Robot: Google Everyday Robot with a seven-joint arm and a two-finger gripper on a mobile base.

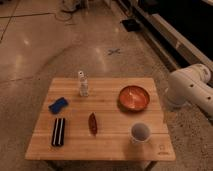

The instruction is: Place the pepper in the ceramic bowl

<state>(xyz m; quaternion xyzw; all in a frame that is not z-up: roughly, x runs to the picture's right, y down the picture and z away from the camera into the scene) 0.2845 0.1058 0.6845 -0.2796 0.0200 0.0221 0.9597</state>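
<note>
The pepper [92, 123] is small, slim and dark red-brown; it lies lengthwise near the middle of the wooden table [115, 150]. The ceramic bowl [134, 97] is round, glossy orange-red, and stands at the table's right back part, apart from the pepper. Only the white arm [192, 86] shows at the right edge, beside the table. The gripper is out of view.
A clear plastic bottle [83, 84] stands upright at the back middle. A blue object [58, 105] lies at the left. A black striped block [58, 131] lies front left. A white cup [140, 132] stands front right. Polished floor surrounds the table.
</note>
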